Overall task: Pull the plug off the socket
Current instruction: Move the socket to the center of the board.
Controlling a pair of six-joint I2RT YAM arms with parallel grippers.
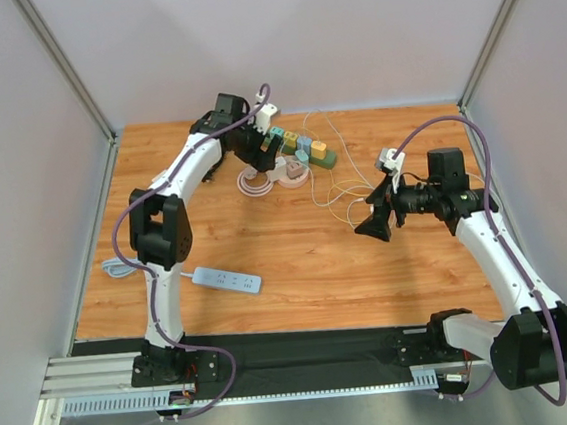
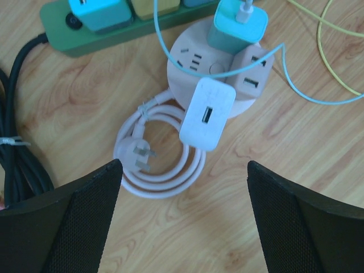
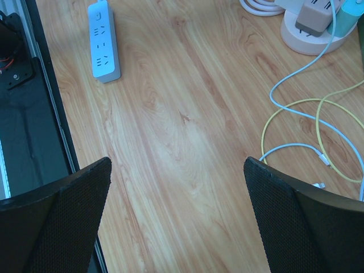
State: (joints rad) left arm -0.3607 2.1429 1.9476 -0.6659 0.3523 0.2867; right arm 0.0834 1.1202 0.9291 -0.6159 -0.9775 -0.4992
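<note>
My left end effector (image 2: pixel 183 165) hangs wide open above the white USB charger (image 2: pixel 206 114), plugged into the edge of the round pink socket (image 2: pixel 187 65) toward the far side of the desk (image 2: pixel 187 239); it is probably the plug meant. Light, rigid and smooth-sided, it wants a pinch across its flat flanks and a straight pull. The socket looks light and may lift too. My right end effector (image 3: pixel 177 162), also agape, is well apart.

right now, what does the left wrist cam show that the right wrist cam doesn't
Left wrist only: the green power strip with its plugs, the black cable, and the white cord's bare plug. Right wrist only: the white power strip and the black rail beside the table. Both: the round socket, its beige adapter, the light blue cable and the yellow cable.
</note>
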